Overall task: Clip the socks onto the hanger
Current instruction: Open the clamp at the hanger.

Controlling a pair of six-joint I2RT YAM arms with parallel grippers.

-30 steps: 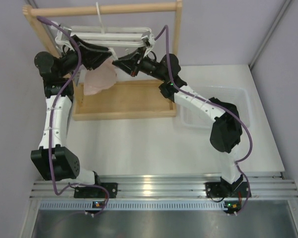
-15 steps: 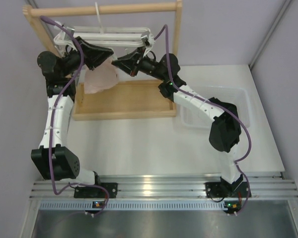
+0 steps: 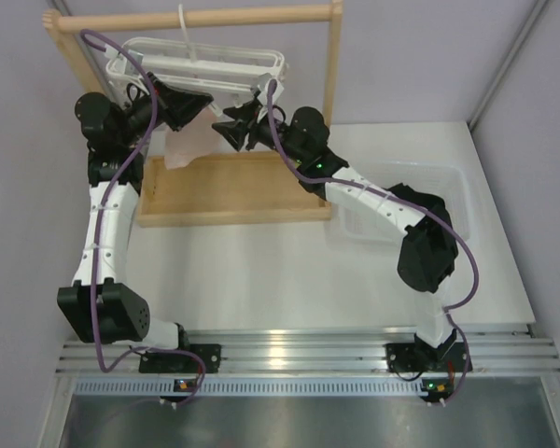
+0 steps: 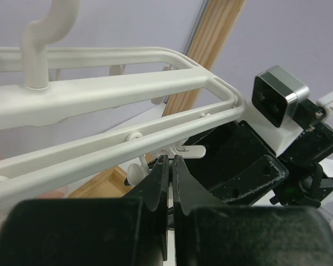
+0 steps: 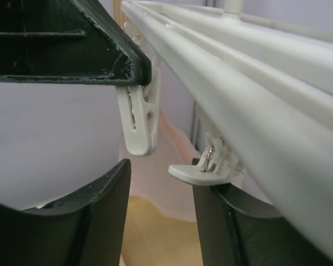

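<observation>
1. Pressing almost flat together, the left jaws leave only a thin dark slit between them, and I cannot tell whether any cloth sits in it. They reach up just under the near rail of the hanger (image 4: 127,88), right beside a small clip (image 4: 184,149).
2. The right jaws stand apart. A sideways clip (image 5: 202,170) rests its tab against the finger at 3 o'clock. A hanging clip (image 5: 139,123) dangles at 11 o'clock of the gap, under the black body of the left arm (image 5: 61,39).
3. Seen from above, the hanger hangs from the wooden rack (image 3: 261,14) at 11 o'clock on the desk (image 3: 289,271). A pale pink cloth (image 3: 189,145) droops below it.
4. The step in hand looks like opening a clip to take a sock. The next move probably calls for the right jaws to squeeze the tab so the clip gapes, while the left jaws bring fabric to its mouth.
5. The socks cannot be made out in any view, since black fabric would be lost against the black jaws. The clear bin (image 3: 443,182) at 3 o'clock is partly covered by the right arm (image 3: 420,247).
</observation>
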